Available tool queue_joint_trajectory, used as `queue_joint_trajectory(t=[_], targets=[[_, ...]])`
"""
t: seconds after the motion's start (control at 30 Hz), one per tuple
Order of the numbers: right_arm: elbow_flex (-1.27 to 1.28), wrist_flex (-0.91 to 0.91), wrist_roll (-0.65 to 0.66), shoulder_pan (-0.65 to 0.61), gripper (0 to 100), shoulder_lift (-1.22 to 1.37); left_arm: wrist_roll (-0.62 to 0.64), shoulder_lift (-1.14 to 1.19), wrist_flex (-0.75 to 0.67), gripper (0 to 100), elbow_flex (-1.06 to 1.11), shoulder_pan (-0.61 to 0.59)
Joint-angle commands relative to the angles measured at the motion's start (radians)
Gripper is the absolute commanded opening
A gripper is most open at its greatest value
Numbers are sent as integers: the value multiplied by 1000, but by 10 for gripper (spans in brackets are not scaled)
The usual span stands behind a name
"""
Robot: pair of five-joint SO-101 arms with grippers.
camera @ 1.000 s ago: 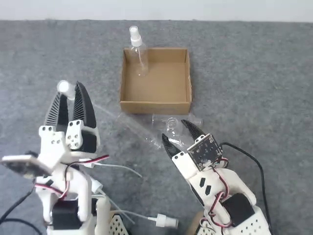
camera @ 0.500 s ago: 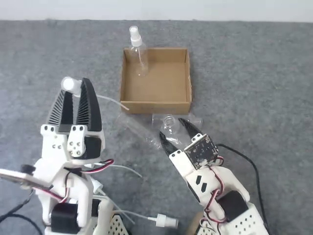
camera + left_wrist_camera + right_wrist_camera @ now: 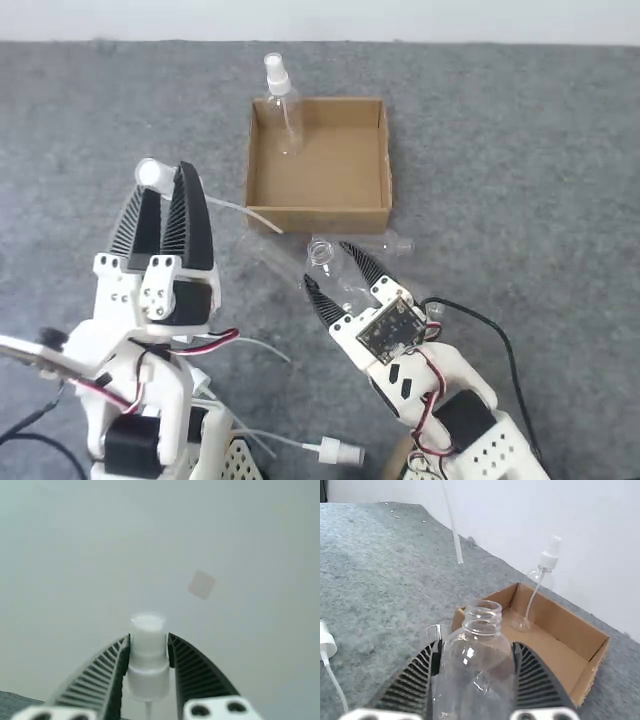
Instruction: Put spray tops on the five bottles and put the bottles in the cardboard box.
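Bottle (image 3: 476, 656), neck open, is clamped in your right claw (image 3: 327, 264) near the box (image 3: 318, 214). Your left claw (image 3: 148, 644) is clamped on the top (image 3: 149, 172). Guide its tube (image 3: 226, 205) into the neck first, then lower straight.

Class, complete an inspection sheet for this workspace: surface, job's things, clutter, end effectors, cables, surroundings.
Surface: grey felt table.
Job's things: cardboard box with one capped bottle in its corner; lying bottle before the box; loose spray top near the arm bases.
Clutter: nothing seen.
End effectors: left end effector shut on held spray top; right end effector shut on open bottle.
Cables: black cable beside the right arm.
Surroundings: white wall.
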Motion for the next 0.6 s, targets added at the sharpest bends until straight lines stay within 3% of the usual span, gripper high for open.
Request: queue_joint_trajectory(t=[0.0,0.2,0.57], targets=[[23,-30,15,-10,7,-18,35,-18,3,11,-47,12],[23,-27,15,-15,7,-16,37,-18,46,11,-50,81],[25,-25,77,-41,7,-10,37,-18,52,11,-47,92]])
